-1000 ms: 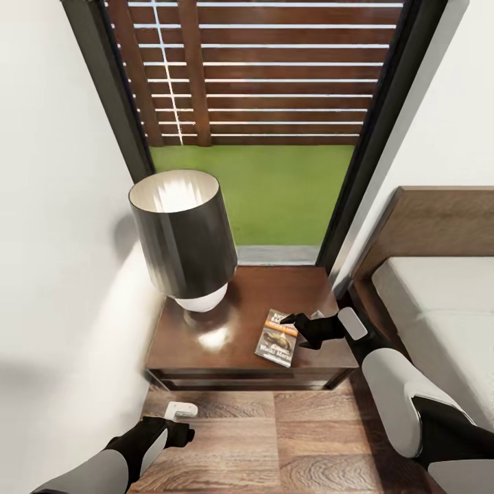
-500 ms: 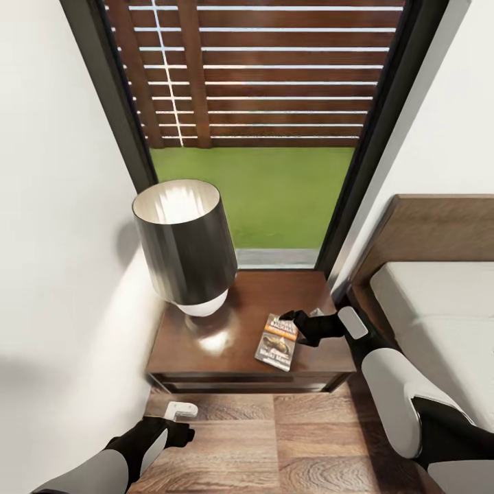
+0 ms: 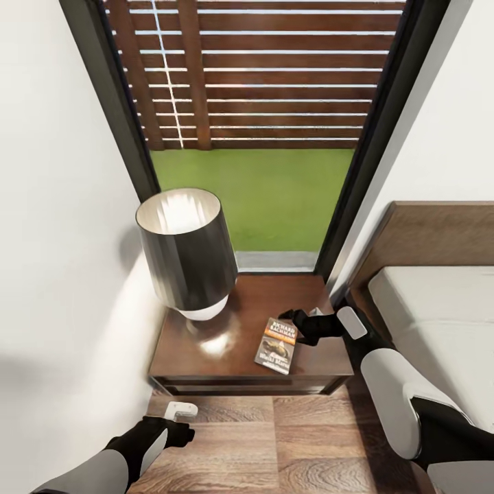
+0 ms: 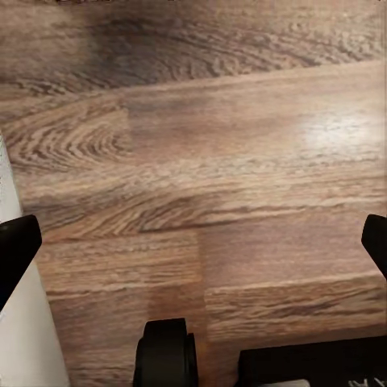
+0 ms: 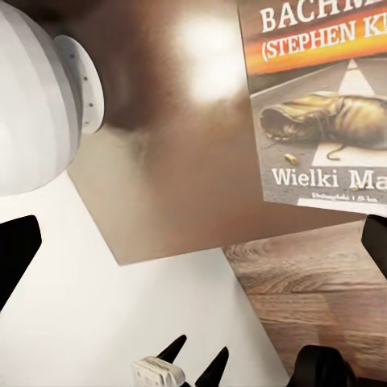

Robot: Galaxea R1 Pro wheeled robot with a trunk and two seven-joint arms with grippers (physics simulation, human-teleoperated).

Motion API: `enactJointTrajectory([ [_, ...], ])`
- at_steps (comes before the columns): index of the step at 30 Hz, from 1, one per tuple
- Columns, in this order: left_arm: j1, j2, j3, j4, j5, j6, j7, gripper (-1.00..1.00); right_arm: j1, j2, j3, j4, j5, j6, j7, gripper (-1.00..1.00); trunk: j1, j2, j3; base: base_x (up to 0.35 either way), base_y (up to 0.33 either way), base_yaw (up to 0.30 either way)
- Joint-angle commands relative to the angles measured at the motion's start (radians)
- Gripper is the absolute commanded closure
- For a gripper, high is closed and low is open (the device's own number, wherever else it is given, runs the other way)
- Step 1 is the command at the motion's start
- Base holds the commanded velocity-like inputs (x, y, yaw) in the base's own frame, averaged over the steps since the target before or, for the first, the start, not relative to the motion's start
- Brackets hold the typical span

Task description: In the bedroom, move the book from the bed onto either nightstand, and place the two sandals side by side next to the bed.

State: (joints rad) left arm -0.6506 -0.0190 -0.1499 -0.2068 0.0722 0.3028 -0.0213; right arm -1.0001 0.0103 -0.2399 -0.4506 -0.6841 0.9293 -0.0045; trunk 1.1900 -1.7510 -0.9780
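A: Nightstand (image 3: 233, 357) top, left to right: lamp (image 3: 184, 254) at the back-left corner, book (image 3: 278, 344) flat near the front-right edge.

B: Grippers?

A: Left gripper (image 3: 180, 425) low over floor (image 3: 288, 446), spread. Right gripper (image 3: 293, 318) above the book's far end, spread, holding nothing.

B: Risk?

A: A dragging fingertip could push the book off the front edge.

1. The book (image 5: 322, 105) lay face up below the spread fingertips of the right gripper (image 3: 293, 320); white letters "BACHM", cut by the frame edge, stood on its dark top.
2. On its orange band stood "(STEPHEN K", likewise cut off.
3. Under the shoe picture, white letters read "Wielki Ma"; the small line beneath was too fine to read.
4. In the head view the cover showed "RICHARD BACHMAN".
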Motion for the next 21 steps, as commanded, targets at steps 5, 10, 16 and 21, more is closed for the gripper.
enactJointTrajectory([
  [5, 0.0, 0.001, -0.008, -0.002, 0.007, 0.005, 0.0, -1.0, 0.0, 0.004, -0.006, -0.001, 0.003, 0.004, -0.001, -1.0, -0.019, 0.035, 0.015, 0.0, 0.0, 0.0],
  [10, 0.0, 0.001, -0.008, -0.001, 0.007, 0.005, 0.0, -1.0, 0.0, 0.006, -0.006, 0.0, 0.003, 0.004, -0.001, -1.0, -0.039, 0.07, 0.031, 0.0, 0.0, 0.0],
  [16, 0.0, 0.001, -0.008, -0.001, 0.006, 0.005, 0.0, -1.0, 0.0, 0.007, -0.006, 0.001, 0.004, 0.003, -0.001, -1.0, -0.062, 0.112, 0.05, 0.0, 0.0, 0.0],
  [21, 0.0, 0.001, -0.008, -0.001, 0.006, 0.005, 0.0, -1.0, 0.002, 0.009, -0.006, 0.001, 0.004, 0.002, 0.0, -1.0, -0.081, 0.147, 0.065, 0.0, 0.0, 0.0],
])
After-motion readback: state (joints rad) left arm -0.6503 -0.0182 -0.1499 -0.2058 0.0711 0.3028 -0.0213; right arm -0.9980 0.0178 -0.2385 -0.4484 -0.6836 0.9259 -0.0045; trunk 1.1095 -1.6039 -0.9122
